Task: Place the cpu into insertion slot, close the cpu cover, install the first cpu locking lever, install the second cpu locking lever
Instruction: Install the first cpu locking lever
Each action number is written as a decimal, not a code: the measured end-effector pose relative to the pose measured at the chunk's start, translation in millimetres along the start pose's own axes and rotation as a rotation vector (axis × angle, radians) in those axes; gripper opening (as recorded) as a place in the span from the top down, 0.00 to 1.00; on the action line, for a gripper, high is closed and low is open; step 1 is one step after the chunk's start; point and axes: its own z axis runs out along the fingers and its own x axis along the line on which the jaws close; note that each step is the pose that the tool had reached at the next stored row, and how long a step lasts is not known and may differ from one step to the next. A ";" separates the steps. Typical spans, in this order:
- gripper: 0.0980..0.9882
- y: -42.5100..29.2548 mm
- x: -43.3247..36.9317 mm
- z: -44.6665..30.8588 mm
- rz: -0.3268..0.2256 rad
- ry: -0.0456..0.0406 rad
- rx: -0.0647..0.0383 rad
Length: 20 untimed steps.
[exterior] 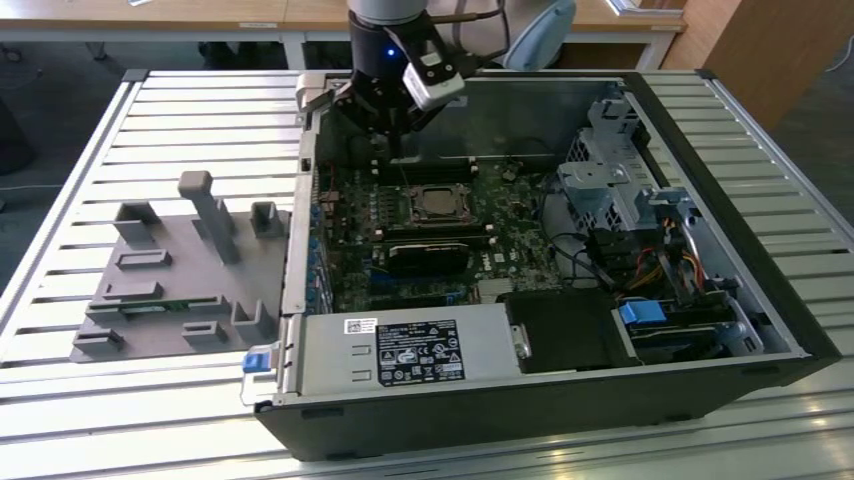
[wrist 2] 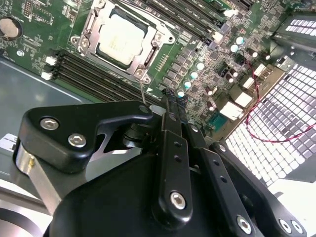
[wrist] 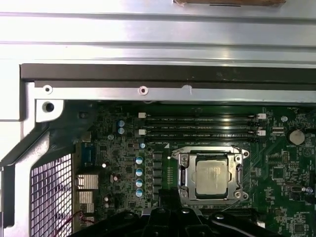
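My tool (wrist 2: 166,102): fingers together, tip just beside thin lever wire (wrist 2: 142,91); can't tell if touching. Chip (wrist 2: 121,37) seated on board (wrist 2: 197,64), cover (wrist 2: 154,43) down over it. Judging first lever step in hand: wire needs pressing down and hooking under catch.

The arm (exterior: 387,40) hangs from twelve o'clock in the exterior view, claw (exterior: 388,148) pointing down, fingers (wrist 2: 169,148) pressed together.

One cpu (wrist: 212,177), one cpu cover (wrist: 183,173), one motherboard (wrist: 276,197), one computer case (exterior: 561,400).
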 end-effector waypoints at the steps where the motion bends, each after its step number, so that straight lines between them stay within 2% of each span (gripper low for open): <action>1: 0.97 0.1 0.5 0.4 0.000 0.0001 0.000; 20: 0.97 9.7 6.0 15.7 0.003 0.0000 0.000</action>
